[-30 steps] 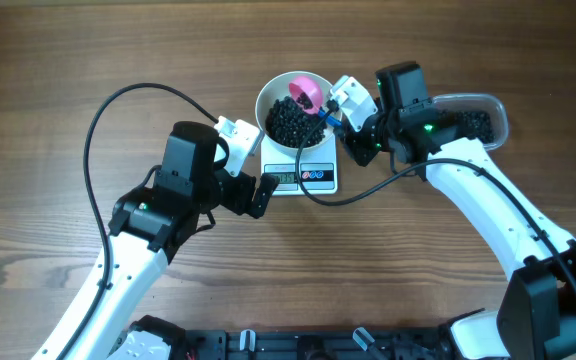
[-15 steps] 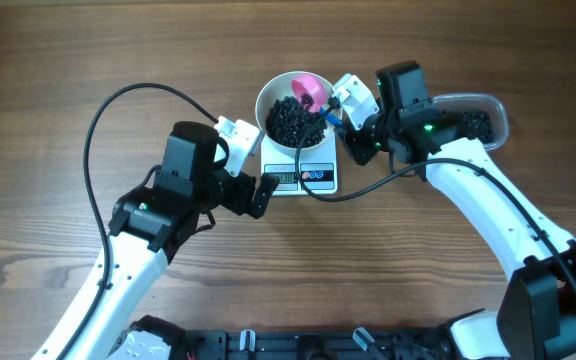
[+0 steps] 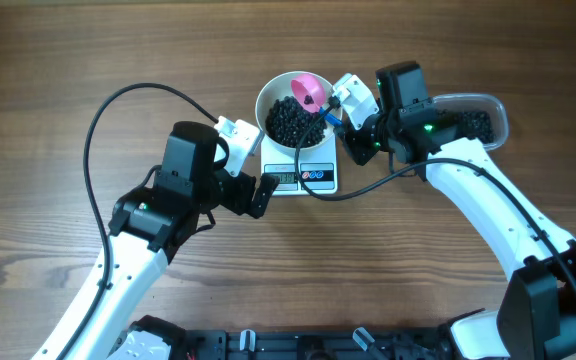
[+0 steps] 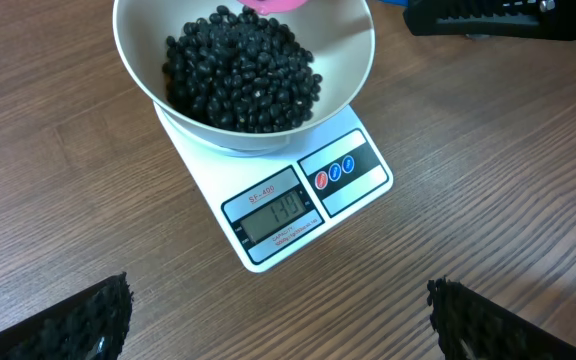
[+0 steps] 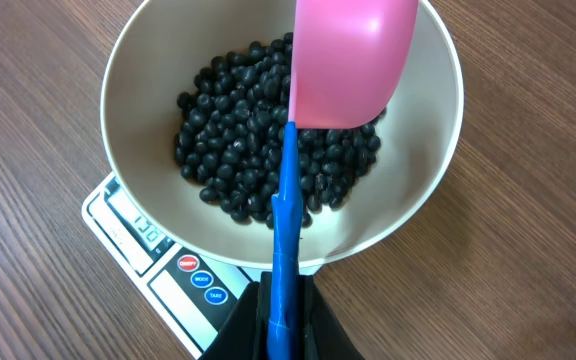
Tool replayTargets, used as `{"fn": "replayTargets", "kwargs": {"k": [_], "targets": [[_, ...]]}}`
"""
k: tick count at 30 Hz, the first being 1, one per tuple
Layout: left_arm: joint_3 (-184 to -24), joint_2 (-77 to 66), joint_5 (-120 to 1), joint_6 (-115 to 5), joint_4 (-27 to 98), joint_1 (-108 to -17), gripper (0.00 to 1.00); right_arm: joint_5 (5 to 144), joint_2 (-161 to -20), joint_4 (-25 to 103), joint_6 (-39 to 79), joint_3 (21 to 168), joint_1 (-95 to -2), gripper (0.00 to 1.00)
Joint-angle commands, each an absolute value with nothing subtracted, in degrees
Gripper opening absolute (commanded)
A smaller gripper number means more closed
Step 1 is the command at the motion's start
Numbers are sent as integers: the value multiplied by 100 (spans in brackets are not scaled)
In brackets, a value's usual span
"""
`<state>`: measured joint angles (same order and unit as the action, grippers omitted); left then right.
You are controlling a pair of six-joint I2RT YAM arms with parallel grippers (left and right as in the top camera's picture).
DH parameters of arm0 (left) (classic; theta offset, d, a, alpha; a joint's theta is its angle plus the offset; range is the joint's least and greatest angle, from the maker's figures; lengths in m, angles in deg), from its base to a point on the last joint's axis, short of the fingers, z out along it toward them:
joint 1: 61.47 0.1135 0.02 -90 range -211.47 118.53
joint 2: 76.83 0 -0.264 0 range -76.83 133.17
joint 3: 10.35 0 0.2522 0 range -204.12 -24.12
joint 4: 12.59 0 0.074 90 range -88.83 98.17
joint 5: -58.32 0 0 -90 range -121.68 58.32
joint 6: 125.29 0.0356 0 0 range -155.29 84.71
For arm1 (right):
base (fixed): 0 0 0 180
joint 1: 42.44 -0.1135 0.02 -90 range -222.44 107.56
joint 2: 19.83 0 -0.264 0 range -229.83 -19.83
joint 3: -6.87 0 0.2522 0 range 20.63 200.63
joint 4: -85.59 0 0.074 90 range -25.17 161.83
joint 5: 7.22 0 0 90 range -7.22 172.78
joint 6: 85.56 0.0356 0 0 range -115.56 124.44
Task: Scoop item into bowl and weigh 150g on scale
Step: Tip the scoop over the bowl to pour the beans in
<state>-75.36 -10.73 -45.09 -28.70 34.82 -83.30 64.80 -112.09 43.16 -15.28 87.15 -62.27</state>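
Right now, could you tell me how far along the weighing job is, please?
Done: the bowl sits on the scale, well filled with beans. In hand: the right gripper holds the pink scoop over it. Left: confirming the target weight; the display is too blurred to read.

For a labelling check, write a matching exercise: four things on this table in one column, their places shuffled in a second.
1. round white bowl
2. pink plastic scoop with blue handle
3. clear plastic tub
4. white square scale

a. right of the scale
b. on the wooden table
c. on the scale
d. in the shut right gripper, over the bowl

Pairs: 1-c, 2-d, 3-a, 4-b
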Motion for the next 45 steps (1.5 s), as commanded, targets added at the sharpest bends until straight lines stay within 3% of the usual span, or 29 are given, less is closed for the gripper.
{"fn": "replayTargets", "kwargs": {"k": [1,18,33,45], "targets": [[-7510,-1029,-4557,-2804,3484,-8349,100,6349,-11056,4351,-1469,8770,-6251,4],[-7510,-1029,-4559,-2804,3484,-8349,100,6353,-11056,4395,-1550,8770,-6251,4],[-7510,-1029,-4559,-2804,3484,-8349,100,7059,-11056,4390,-3058,8770,-6251,4],[-7510,-1029,-4559,-2804,3484,-8349,100,7101,-11056,4395,-3156,8770,-6253,4]]}}
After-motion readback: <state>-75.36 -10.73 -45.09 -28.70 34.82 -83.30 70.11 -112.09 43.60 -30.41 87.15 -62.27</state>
